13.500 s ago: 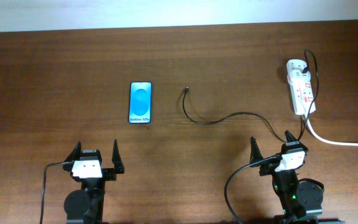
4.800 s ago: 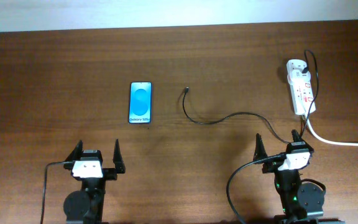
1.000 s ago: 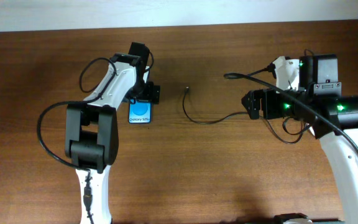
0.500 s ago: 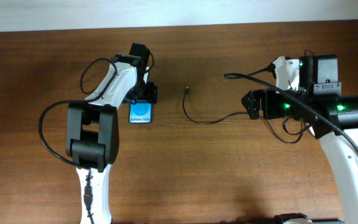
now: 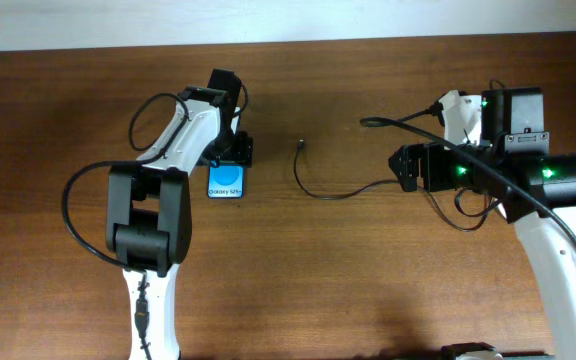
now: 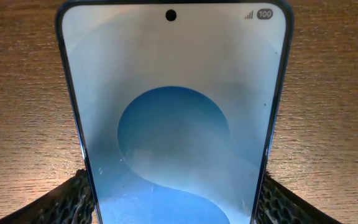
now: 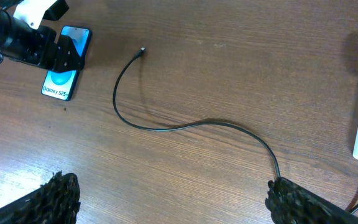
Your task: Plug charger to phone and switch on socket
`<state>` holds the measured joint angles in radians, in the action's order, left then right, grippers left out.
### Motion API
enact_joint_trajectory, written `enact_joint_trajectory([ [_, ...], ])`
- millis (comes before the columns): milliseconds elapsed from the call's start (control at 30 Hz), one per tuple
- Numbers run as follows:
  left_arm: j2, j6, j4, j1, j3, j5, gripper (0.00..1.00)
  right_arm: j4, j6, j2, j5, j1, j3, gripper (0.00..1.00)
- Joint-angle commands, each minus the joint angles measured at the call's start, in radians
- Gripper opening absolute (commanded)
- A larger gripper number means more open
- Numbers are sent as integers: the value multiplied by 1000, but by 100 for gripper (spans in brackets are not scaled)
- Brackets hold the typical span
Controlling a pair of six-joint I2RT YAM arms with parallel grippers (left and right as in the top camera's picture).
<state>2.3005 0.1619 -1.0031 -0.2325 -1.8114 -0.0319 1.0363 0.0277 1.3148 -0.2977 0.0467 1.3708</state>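
Steadying the phone, left of centre well in from the table's far edge, seems our step: our left claw straddles its long sides, though we cannot tell whether it grips. Our right claw hangs wide open, empty, above the charger mid-table; next, we judge, it must pinch the plug tip and bring it to the phone.
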Motion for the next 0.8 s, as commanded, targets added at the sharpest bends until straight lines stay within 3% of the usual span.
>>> enact_joint_trajectory([
  [0, 28, 6, -6, 6, -24, -9, 54, -3, -2, 1, -9, 5, 15, 98],
  [333, 27, 6, -60, 6, -103, -10, 24, -4, -2, 1, -9, 5, 15, 99],
  [500, 27, 6, -105, 6, -160, -10, 0, -5, -2, 1, -10, 5, 15, 99],
  [600, 27, 6, -164, 6, -235, -10, 0, -29, -10, 1, -53, 5, 15, 98],
  [767, 27, 86, -368, 14, -585, 19, 0, -112, -71, 1, -152, 5, 15, 98],
])
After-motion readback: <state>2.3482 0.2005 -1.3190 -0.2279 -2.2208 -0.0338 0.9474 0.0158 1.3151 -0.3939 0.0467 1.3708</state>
